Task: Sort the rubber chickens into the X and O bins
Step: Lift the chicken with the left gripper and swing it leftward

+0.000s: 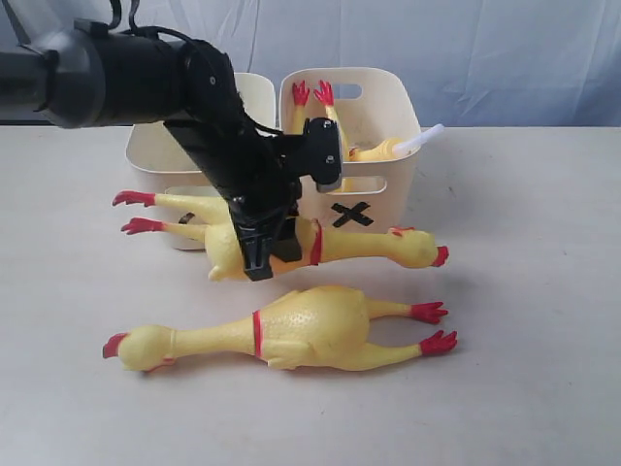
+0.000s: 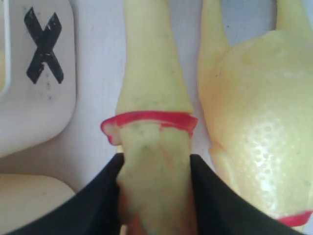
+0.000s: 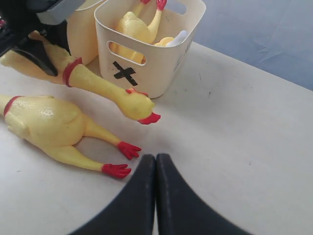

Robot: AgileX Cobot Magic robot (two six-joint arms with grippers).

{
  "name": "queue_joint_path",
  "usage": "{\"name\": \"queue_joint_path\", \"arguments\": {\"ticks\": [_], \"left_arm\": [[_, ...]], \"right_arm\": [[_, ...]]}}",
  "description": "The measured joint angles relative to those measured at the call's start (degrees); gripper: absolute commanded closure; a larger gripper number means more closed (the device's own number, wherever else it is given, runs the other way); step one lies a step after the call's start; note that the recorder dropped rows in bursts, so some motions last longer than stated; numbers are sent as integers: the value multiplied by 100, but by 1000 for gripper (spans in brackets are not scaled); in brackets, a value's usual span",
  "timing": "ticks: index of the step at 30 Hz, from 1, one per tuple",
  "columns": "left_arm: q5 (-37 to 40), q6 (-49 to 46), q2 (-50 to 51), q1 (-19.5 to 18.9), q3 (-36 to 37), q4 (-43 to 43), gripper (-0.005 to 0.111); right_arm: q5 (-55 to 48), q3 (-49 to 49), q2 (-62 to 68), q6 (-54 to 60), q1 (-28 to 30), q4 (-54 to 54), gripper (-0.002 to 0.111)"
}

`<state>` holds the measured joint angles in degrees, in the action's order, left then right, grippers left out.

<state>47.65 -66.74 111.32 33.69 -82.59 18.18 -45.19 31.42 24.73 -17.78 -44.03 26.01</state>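
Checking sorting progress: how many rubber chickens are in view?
3 rubber chickens: one feet-up in the X bin, one gripped by the left hand, one loose on the table. Bins may hide more.

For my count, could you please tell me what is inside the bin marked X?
The X bin holds a rubber chicken, feet up, and a white-tipped yellow piece; its walls hide the rest.

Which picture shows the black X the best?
The left wrist view: the X is big, close and whole. The exterior view shows it small on the bin; the right wrist view shows it small and slanted.
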Motion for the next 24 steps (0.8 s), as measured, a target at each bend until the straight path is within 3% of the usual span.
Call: {"name": "queue_joint_path", "arguments": {"ticks": [16, 24], "left_arm": [[161, 802, -1033, 0, 9, -144, 107], [-131, 1224, -1592, -11, 9, -490, 107]], "right_arm": [[0, 0, 0, 0, 0, 0, 109], [0, 0, 0, 0, 0, -11, 109]]}}
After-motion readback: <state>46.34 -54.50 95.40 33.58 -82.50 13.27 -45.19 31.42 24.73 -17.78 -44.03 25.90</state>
